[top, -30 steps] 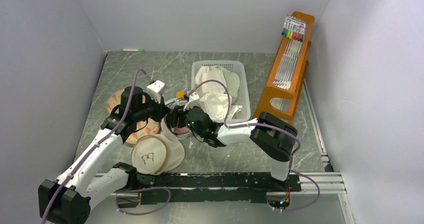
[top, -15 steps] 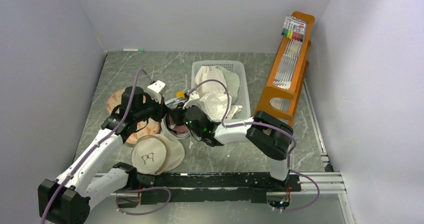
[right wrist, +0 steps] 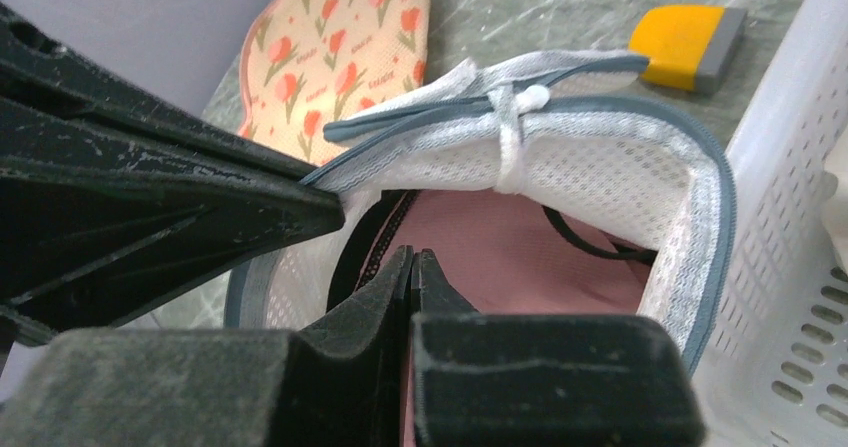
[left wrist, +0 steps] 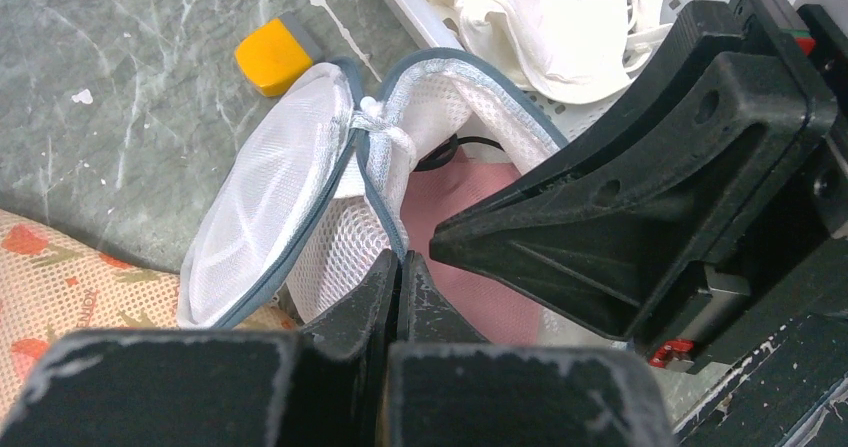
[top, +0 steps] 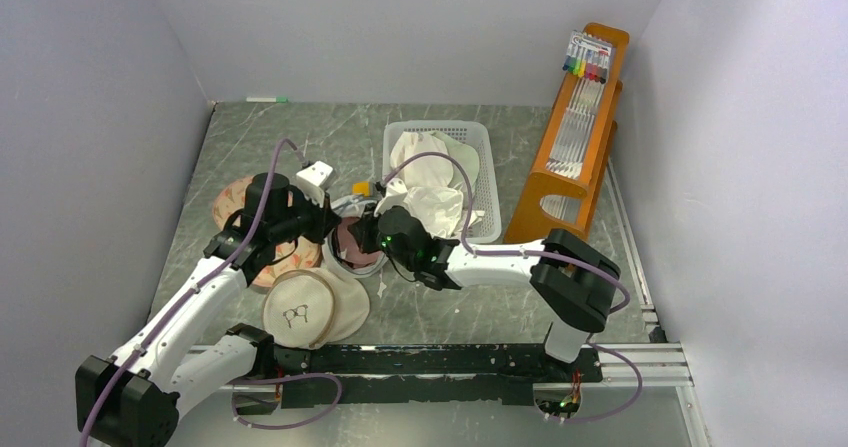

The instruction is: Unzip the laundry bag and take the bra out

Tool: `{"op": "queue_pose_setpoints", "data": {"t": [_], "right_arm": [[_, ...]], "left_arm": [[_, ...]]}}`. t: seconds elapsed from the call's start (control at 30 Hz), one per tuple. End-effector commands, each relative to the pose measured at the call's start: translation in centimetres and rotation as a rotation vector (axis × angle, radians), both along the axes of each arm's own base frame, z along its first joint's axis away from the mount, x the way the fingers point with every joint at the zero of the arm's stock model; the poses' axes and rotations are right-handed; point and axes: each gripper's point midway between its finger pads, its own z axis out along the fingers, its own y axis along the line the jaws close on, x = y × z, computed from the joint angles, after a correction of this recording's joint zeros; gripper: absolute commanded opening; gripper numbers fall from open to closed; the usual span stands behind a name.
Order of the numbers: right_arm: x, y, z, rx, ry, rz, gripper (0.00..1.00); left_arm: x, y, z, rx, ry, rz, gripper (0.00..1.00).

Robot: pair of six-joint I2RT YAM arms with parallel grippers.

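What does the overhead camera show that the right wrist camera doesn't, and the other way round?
Only overhead: the left arm and right arm whole, the wooden rack and the glasses pouch. Only right wrist: a close look inside the open bag, with the bra and its black strap, the white tie on the bag's rim, and the jaws shut above the bra. Both: bag, pink bra, flowered pad, yellow block, basket.
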Motion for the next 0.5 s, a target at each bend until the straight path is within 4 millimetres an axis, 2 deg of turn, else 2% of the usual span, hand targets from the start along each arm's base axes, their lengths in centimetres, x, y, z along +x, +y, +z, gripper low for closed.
{"op": "queue_pose_setpoints", "data": {"t": [0.0,0.03,0.13,0.27,0.47], "right_arm": [[-1.3,0.3,0.0,-0.048,-0.003,0.104,0.0],[-1.2,0.9,0.3,-0.055,-0.026,0.132,0.0],[-0.5,2.4,1.3,-0.116,-0.086,0.178,0.14],[0.5,2.2,-0.4,-0.189,-0.072,0.132,0.3],[-0.4,2.4,-0.9,-0.154,-0.102,0.164,0.44]], "left_arm": [[0.0,-0.6,0.7,-0.001,-0.023,-0.017,0.07],[0.0,-0.6,0.7,0.003,-0.023,-0.014,0.07],[-0.1,-0.6,0.6,0.01,-0.029,-0.01,0.07],[-0.2,-0.8,0.6,0.011,-0.031,-0.02,0.07],[-0.2,-1.0,0.6,0.011,-0.03,-0.028,0.07]]}}
